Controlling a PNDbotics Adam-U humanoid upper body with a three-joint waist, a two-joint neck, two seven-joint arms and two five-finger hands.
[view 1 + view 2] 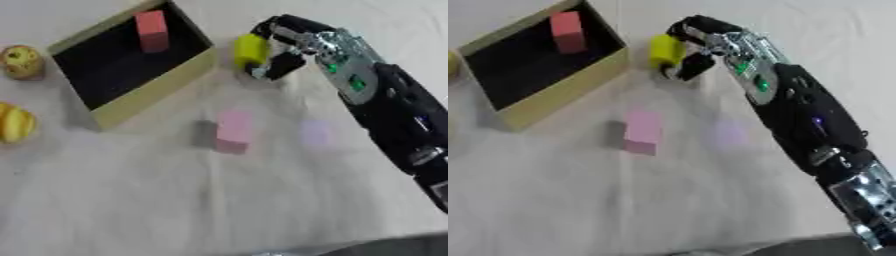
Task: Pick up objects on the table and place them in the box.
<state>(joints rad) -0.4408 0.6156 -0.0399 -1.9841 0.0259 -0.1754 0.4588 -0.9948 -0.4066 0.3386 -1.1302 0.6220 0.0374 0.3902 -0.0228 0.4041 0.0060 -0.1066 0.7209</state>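
My right hand (pixel 284 50) reaches in from the right, its fingers curled round a yellow object (pixel 250 50) just off the right wall of the box (pixel 149 92). The box is tan with a dark inside, and a red block (pixel 152 30) stands in its far corner. A pink block (pixel 234 131) lies on the cloth in front of the box. A yellowish round fruit (pixel 21 61) sits left of the box, with a yellow ridged object (pixel 15 123) below it at the left edge. My left hand does not show.
A white cloth (pixel 219 200) covers the table. A faint purple patch (pixel 314 132) marks it right of the pink block. My right arm (pixel 394 120) slants across the right side. A dark edge (pixel 376 247) runs along the bottom right.
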